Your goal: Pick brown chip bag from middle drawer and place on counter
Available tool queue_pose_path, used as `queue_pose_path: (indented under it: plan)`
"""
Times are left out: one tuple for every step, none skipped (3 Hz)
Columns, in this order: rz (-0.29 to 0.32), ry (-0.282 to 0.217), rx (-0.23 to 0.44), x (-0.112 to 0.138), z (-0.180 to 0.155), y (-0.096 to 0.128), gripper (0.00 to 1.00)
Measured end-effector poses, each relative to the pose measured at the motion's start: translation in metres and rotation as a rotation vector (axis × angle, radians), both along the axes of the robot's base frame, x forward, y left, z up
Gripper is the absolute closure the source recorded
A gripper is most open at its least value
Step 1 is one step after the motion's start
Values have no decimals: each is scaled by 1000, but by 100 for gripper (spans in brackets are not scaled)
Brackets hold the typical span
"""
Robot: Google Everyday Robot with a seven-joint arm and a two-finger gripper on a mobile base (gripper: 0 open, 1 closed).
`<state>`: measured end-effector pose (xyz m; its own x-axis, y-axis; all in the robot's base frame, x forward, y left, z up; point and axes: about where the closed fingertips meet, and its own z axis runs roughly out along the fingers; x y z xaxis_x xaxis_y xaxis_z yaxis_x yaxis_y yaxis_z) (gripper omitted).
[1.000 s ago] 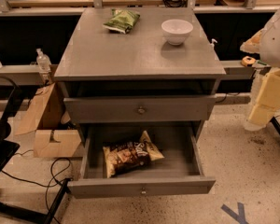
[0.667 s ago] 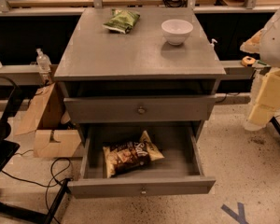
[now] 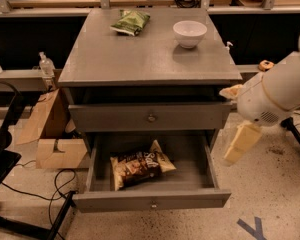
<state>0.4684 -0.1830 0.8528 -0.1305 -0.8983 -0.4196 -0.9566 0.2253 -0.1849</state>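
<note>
You see the grey table (image 3: 140, 54) in the middle of the view, and its flat top stands above the middle drawer (image 3: 190, 198). The middle drawer is pulled out far toward you and is open, with a small round knob (image 3: 153, 204) on its front board. Directly above the middle drawer, the upper drawer (image 3: 115, 116) is shut.

The white arm (image 3: 277, 91) comes in from the right edge, above and to the right of the middle drawer. Its gripper (image 3: 241, 145) hangs outside the right wall of the middle drawer, close to that wall and not over the inside. The gripper is wide open, and it does not touch the bag.

The brown chip bag (image 3: 140, 165) lies flat on the floor of the middle drawer, in its left and centre part, so it is to the left of the gripper and lower, with the right part of the drawer floor and the right wall between them. The bag is dark brown and crinkly, with tan-yellow ends and pale letters on its face. It lies a little slanted, the right end nearer the back of the middle drawer.

On the table top, far behind the middle drawer, a white bowl (image 3: 190, 33) stands at the right and a green snack bag (image 3: 131, 21) lies at the left.
</note>
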Motion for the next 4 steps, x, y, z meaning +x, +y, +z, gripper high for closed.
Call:
queue_pose_path:
  plan:
    - [95,-2,78,14,-88,32,0]
    - [126,-60,138,47,-150,61,0]
    - [33,-148,170,86,-173,61,0]
    - [-24,-219,191,107,-163,61,0]
